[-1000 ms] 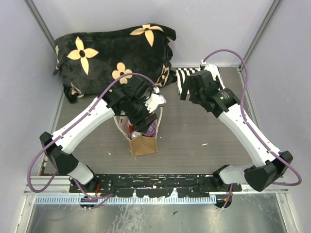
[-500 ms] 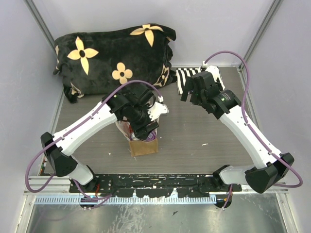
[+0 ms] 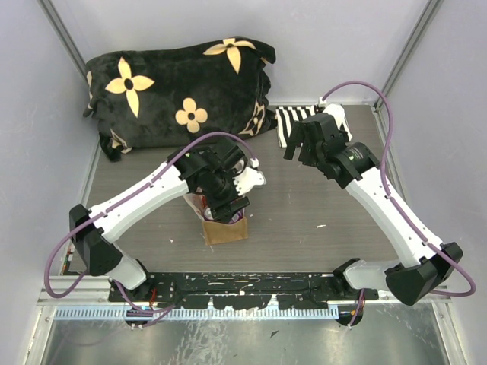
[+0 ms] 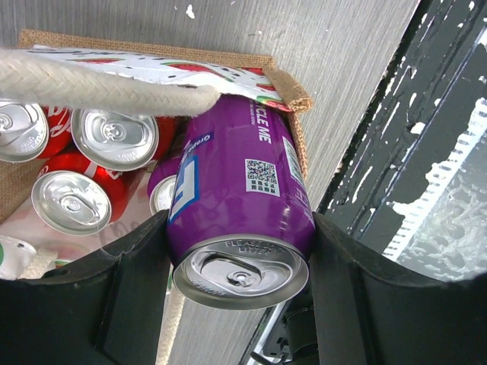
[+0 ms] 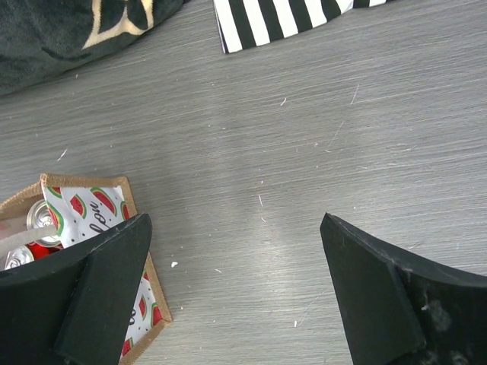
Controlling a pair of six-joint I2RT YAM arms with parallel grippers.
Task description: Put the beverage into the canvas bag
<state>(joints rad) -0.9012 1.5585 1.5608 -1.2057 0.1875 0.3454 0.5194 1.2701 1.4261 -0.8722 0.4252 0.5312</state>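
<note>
Two black fingers of the left gripper (image 4: 237, 228) are pinching the purple beverage can (image 4: 236, 182) by its sides, its silver top facing the wrist camera and its far end pointing down into the mouth of the canvas bag (image 4: 298, 90). How deep the can is sitting inside I cannot tell. The can is hanging at the corner of the bag, just beside the burlap rim, with a cream rope handle (image 4: 99, 82) crossing above it. Several red cans (image 4: 114, 137) are standing upright in the bag beside it, packed close together against the watermelon-print lining. From above, the left arm is bending over the bag near the middle of the grey table (image 5: 319, 129). The right gripper (image 5: 234, 224) is hovering well apart over bare tabletop, fingers spread wide and holding nothing. A black-and-white striped cloth (image 5: 281, 19) is lying beyond it, and a black flowered cushion (image 3: 175, 84) is resting at the back
</note>
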